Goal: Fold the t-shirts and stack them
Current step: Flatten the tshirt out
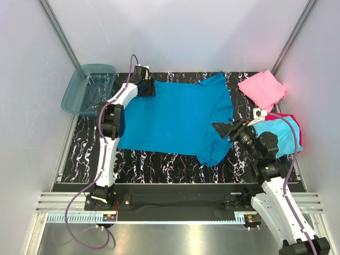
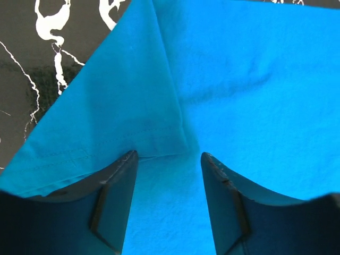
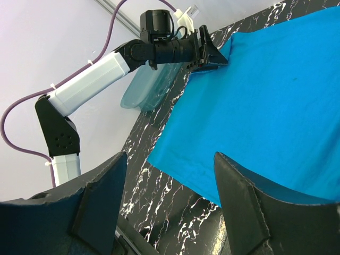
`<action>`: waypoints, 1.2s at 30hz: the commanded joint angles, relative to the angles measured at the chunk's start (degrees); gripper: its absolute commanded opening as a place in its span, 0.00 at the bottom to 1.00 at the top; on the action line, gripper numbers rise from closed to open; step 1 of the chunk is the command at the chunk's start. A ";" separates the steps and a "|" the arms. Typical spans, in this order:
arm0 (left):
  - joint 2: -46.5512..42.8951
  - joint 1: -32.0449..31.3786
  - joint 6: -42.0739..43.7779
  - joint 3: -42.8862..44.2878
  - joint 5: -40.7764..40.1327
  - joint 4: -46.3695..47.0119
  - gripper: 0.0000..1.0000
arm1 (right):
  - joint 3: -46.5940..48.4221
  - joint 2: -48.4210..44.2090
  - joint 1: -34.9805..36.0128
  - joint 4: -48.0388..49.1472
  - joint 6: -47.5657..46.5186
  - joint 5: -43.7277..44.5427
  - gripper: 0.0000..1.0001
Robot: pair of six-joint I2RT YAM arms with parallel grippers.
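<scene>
Bright, even overhead light; soft shadows; glare on the marbled tabletop (image 1: 175, 162); near jaws blurred.

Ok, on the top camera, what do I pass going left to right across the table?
Blue plastic tub → left gripper → teal-blue t-shirt → right gripper → pink t-shirt.

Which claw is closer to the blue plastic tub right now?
Left. The left claw sits at the teal shirt's far corner, just right of the tub; the right claw is across the shirt, on its opposite side.
</scene>
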 commanded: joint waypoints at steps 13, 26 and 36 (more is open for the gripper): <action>0.05 0.71 -5.03 2.31 -3.19 1.88 0.59 | -0.51 -0.83 0.80 1.84 -0.54 -1.13 0.72; 0.40 1.24 -5.30 3.55 -5.83 4.43 0.59 | -0.16 -1.00 0.97 1.85 -0.62 -1.39 0.72; 1.89 1.24 -1.26 5.65 3.48 4.79 0.59 | 0.45 -0.91 1.32 2.37 -0.53 -1.04 0.72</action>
